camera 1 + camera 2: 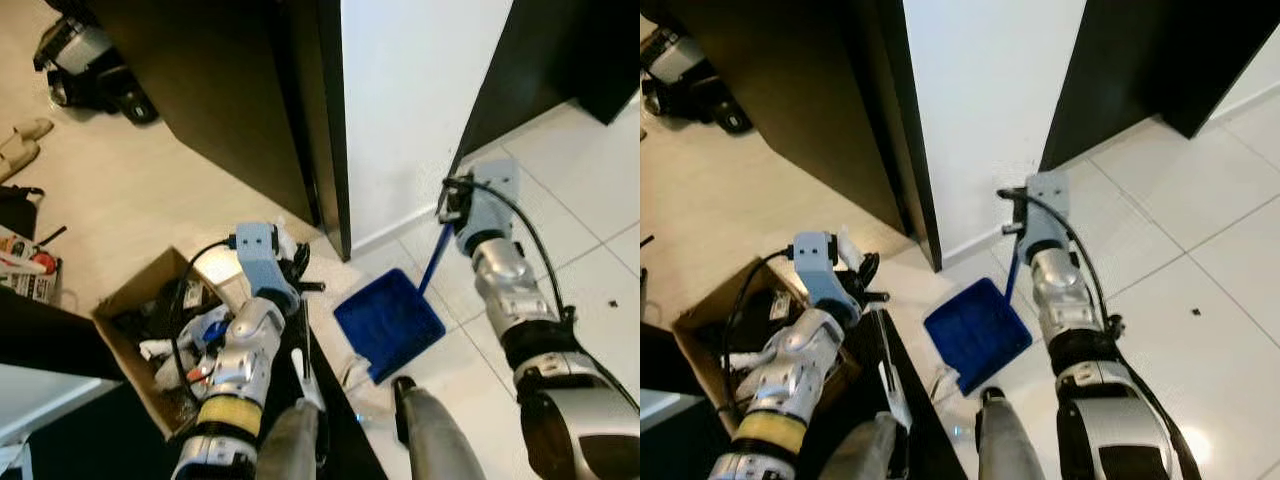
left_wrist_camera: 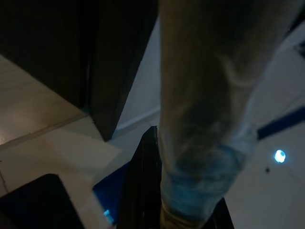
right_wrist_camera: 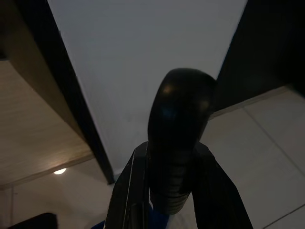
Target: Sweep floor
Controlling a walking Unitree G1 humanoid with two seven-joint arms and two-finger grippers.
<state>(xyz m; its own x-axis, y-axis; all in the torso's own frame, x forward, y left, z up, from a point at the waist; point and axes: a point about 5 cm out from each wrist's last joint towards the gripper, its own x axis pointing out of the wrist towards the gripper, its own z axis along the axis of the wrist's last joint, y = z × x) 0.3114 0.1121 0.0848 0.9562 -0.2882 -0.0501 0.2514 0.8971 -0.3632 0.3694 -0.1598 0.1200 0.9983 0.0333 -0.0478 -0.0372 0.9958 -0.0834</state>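
Down by the wall, right gripper [image 3: 164,191] jaws clamp the dustpan [image 1: 390,322] handle; left gripper's [image 2: 167,210] jaws hold a broomstick [image 2: 209,95].

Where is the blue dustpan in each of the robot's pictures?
Left eye view: the blue dustpan lies on the floor, low and middle, between the two arms.
Right eye view: low and middle again, left of the right arm.
Left wrist view: a dim blue patch beside the dark finger.
Right wrist view: a blue sliver under the black handle knob.
Shared landmark: the white wall panel between dark cabinets.
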